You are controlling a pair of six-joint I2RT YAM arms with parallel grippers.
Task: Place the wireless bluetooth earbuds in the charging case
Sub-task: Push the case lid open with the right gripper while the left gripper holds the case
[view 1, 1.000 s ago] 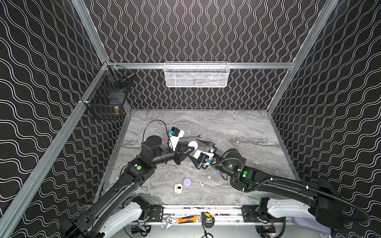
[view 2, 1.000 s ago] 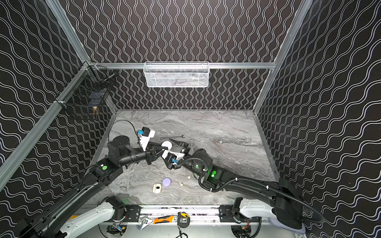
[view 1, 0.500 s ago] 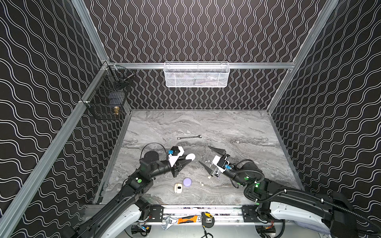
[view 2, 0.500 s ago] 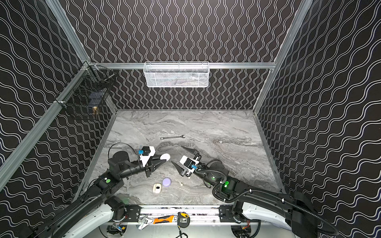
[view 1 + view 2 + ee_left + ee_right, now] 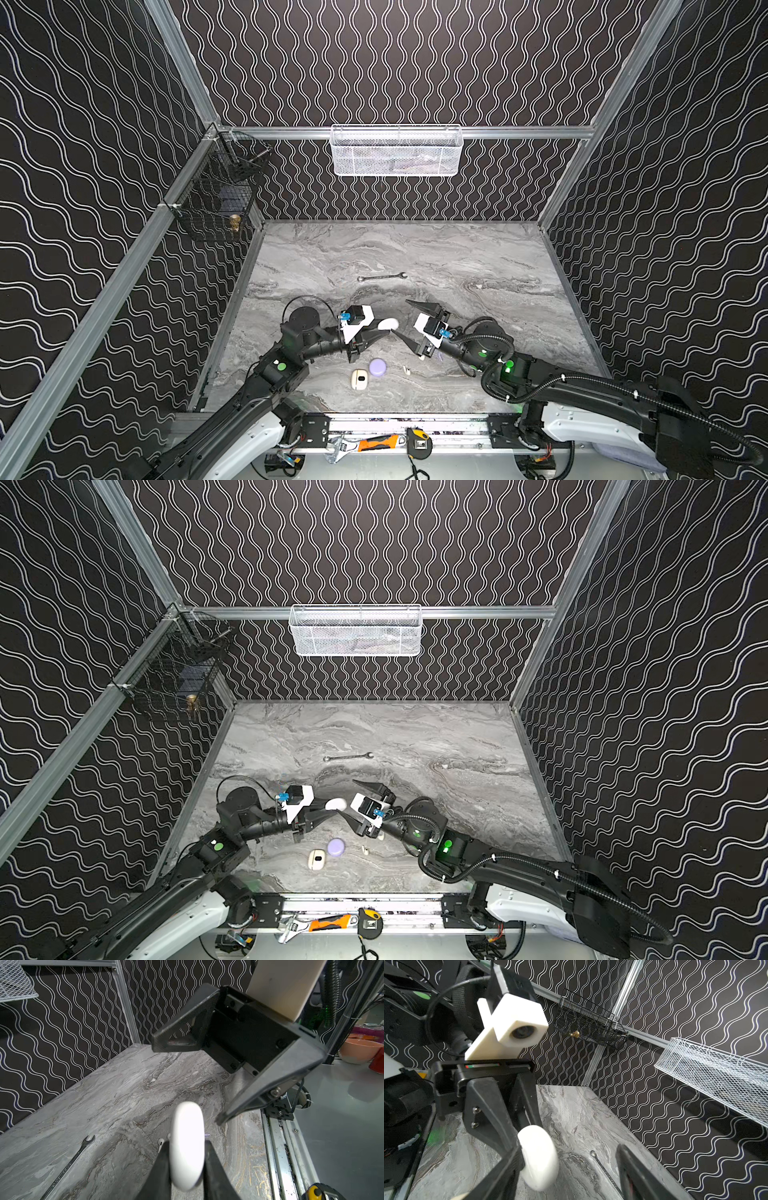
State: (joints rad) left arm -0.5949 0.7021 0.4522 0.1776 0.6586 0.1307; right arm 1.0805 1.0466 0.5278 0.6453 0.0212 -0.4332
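Note:
My left gripper (image 5: 187,1144) is shut on a white oval charging case (image 5: 187,1126), held on edge above the table, with its lid closed as far as I can see. In both top views the case (image 5: 390,323) (image 5: 336,804) sticks out past the left gripper (image 5: 380,332). My right gripper (image 5: 569,1149) (image 5: 406,326) is open around the case's free end (image 5: 538,1155); one finger is against it and the other stands well apart. White stemmed earbuds (image 5: 161,1144) (image 5: 406,370) lie on the table below.
A lavender case (image 5: 377,367) and a cream case (image 5: 359,379) sit near the front edge. A slim steel wrench (image 5: 381,277) lies mid-table. A white mesh basket (image 5: 397,151) hangs on the back wall, and a black wire basket (image 5: 216,199) on the left wall.
Both arms came down and toward the front of the table. The right gripper then moved left up to the white case, and its jaws narrowed somewhat. The left gripper kept its hold.

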